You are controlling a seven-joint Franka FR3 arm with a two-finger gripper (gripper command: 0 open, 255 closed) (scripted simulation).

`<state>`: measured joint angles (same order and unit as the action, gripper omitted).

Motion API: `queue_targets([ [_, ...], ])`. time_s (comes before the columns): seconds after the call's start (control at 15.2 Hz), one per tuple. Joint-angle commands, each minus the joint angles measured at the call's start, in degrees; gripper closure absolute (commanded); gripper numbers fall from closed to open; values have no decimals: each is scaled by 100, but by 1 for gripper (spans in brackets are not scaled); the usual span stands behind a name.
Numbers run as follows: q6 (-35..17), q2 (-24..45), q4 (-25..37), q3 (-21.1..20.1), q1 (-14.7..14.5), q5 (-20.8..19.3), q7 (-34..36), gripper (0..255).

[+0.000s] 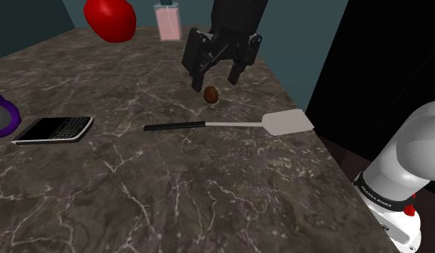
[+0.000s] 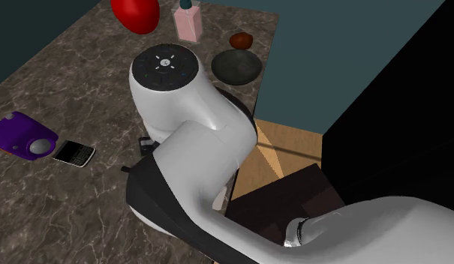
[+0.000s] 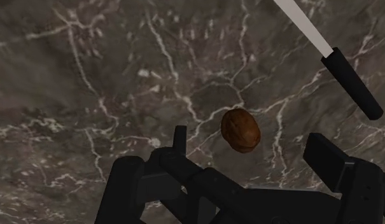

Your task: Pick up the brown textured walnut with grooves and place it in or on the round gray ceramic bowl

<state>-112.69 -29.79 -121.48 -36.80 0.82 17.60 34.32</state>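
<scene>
Step in hand: approach for the grasp. My gripper [image 1: 215, 80] hovers over the walnut [image 1: 211, 94] and does not touch it.
Fingers: spread wide and holding nothing. In the wrist view the fingers [image 3: 328, 159] stand on either side of the walnut [image 3: 241, 129] with bare table [image 3: 89, 76] showing around it.
Walnut position: on the dark marbled table, directly under my hand, with the spatula [image 1: 230, 124] close by on the stand's side.
Bowl position: in the second exterior view the bowl [image 2: 236, 66] sits close to the table's far right edge. The pink bottle [image 2: 187, 22] is near it and a reddish-brown object [image 2: 241, 39] is just beside it.
Risk 1, roll-out: the walnut is small, rounded and hard. If one finger reaches it before the other, I expect it to roll or pop out sideways.
Risk 2, table strike: a grip this low puts my fingertips close to the table. If I descend too far, they jam against it.
Risk 3, spatula contact: the dark handle [image 3: 353, 83] lies near one finger. A sideways drift can knock it.
Risk 4, placement: the bowl is close to the edge. A high or off-centre release can bounce the walnut out and off the table.
Risk 5, wrong target: the object beside the bowl is also brownish. I cannot tell what it is.
</scene>
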Motion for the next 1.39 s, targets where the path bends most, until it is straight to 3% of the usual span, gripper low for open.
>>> queue_targets([
  [0.0,-159,51,-99,-64,12,1,18,0],
  [0.13,-362,117,-233,-136,27,1,26,0],
  [0.66,-361,118,-232,-136,27,0,26,0],
  [0.73,-361,118,-232,-136,27,0,26,255],
  [1.32,-362,117,-233,-136,26,1,26,255],
])
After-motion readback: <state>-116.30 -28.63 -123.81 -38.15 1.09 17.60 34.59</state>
